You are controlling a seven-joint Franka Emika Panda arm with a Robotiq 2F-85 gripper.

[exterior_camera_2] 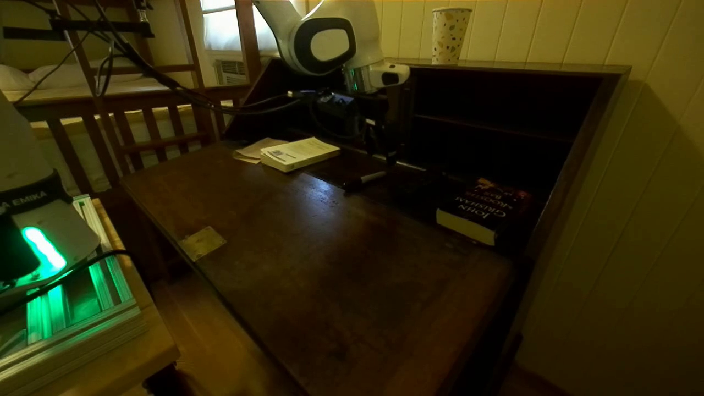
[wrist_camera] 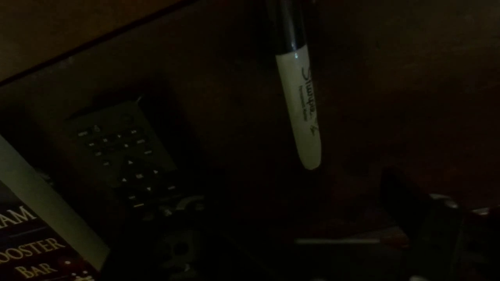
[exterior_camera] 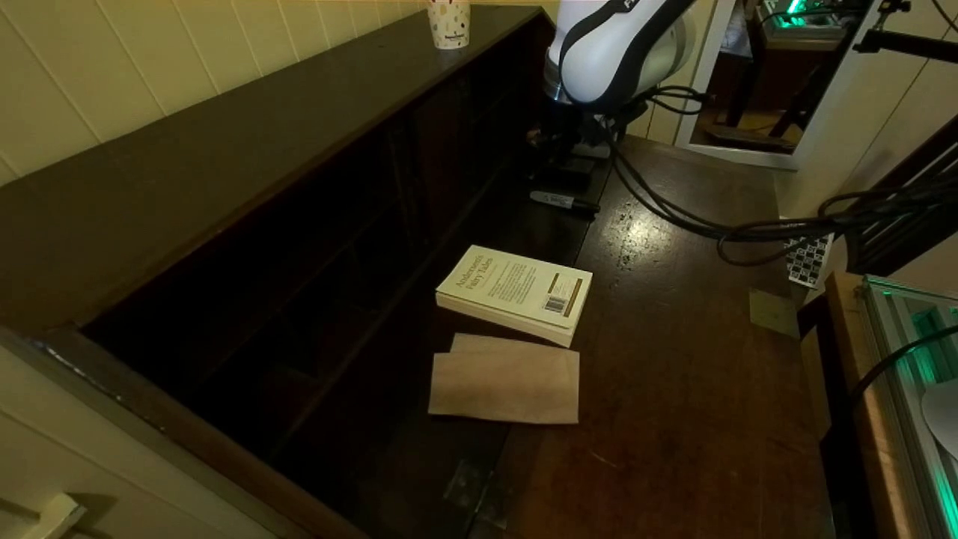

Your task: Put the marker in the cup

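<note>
The marker (exterior_camera: 563, 201) lies on the dark desk, with a grey-white barrel and a black cap. It also shows in an exterior view (exterior_camera_2: 367, 179) and in the wrist view (wrist_camera: 300, 107), where its cap end runs off the top edge. The cup (exterior_camera: 450, 28), a speckled paper cup, stands upright on the desk's top ledge and shows in both exterior views (exterior_camera_2: 450, 37). My gripper (exterior_camera_2: 383, 155) is low over the desk beside the marker's grey end. In the dark wrist view its fingers (wrist_camera: 293, 183) are apart with nothing between them; the marker lies ahead of them.
A black remote (wrist_camera: 125, 144) and a thick dark book (exterior_camera_2: 478, 212) lie near the marker. A white book (exterior_camera: 516, 292) and brown paper (exterior_camera: 505, 385) lie farther along the desk. Dark shelf compartments (exterior_camera_2: 500, 99) stand behind under the ledge (exterior_camera: 299, 97). Cables (exterior_camera: 696, 221) hang from the arm.
</note>
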